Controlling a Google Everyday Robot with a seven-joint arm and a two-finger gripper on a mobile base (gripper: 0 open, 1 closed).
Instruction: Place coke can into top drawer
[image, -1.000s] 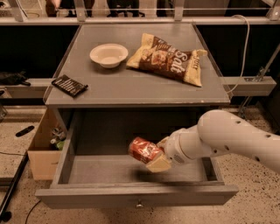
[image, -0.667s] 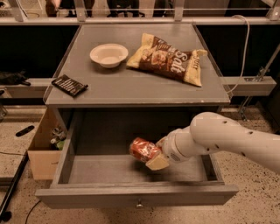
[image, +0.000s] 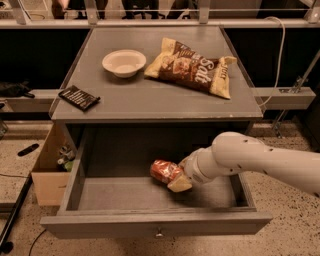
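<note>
The top drawer (image: 155, 224) stands pulled open beneath the desk (image: 150, 102). The hand (image: 174, 177) reaches into the drawer from 3 o'clock and pinches the coke can (image: 164, 170), which sits tilted inside the drawer near its middle, at the hand's 10 o'clock. On the desk, a bowl (image: 124, 62) lies at 9 o'clock from the chip bag (image: 192, 67).

Grey table top (image: 150, 97) across upper centre, bearing white bowl (image: 124, 62) upper left, chip bag (image: 192, 67) upper right, dark flat packet (image: 79, 97) at left edge. Gripper (image: 176, 180) lower centre, clasping coke can (image: 164, 171) in top drawer (image: 125, 227).
</note>
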